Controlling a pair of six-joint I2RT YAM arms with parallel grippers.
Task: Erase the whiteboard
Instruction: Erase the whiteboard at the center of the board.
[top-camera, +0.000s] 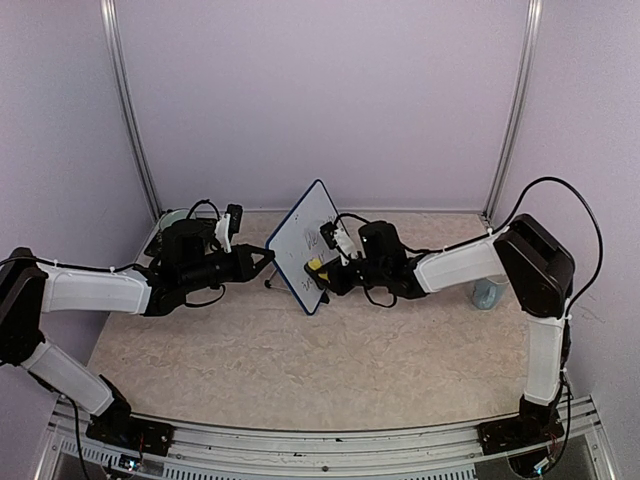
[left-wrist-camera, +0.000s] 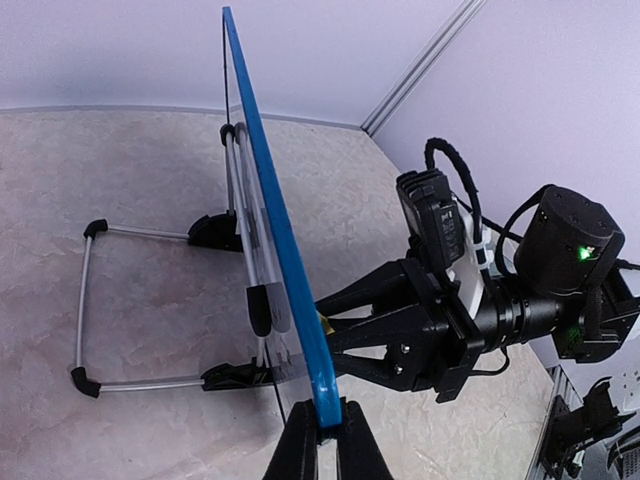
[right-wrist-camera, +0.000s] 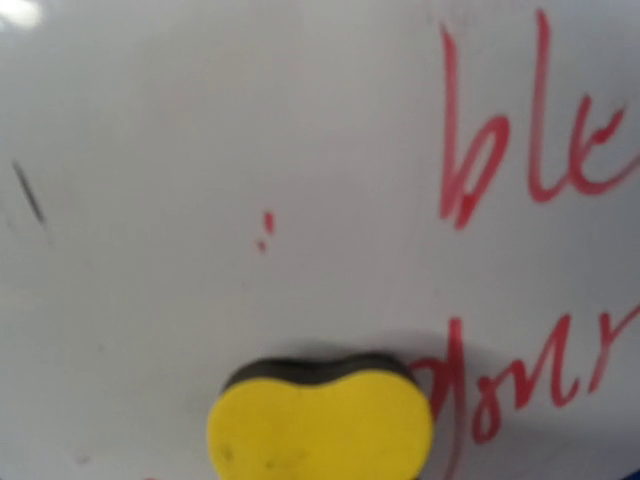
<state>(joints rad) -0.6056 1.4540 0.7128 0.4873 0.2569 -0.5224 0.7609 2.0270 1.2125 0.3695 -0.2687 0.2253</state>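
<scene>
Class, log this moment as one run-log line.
left pincer: shut on whiteboard frame | right pincer: shut on yellow sponge, against board face | red writing: not yet erased

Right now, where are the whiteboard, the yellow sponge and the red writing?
whiteboard (top-camera: 302, 245): top external view, middle of its white face.
yellow sponge (right-wrist-camera: 320, 428): right wrist view, centre of its yellow side.
red writing (right-wrist-camera: 538, 120): right wrist view, on a tall letter stroke.

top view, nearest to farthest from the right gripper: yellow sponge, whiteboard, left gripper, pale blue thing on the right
1. yellow foam sponge, in the fingers of the right gripper
2. blue-framed whiteboard, against the sponge
3. left gripper, clamped on the whiteboard's left edge
4. pale blue object, far right
</scene>
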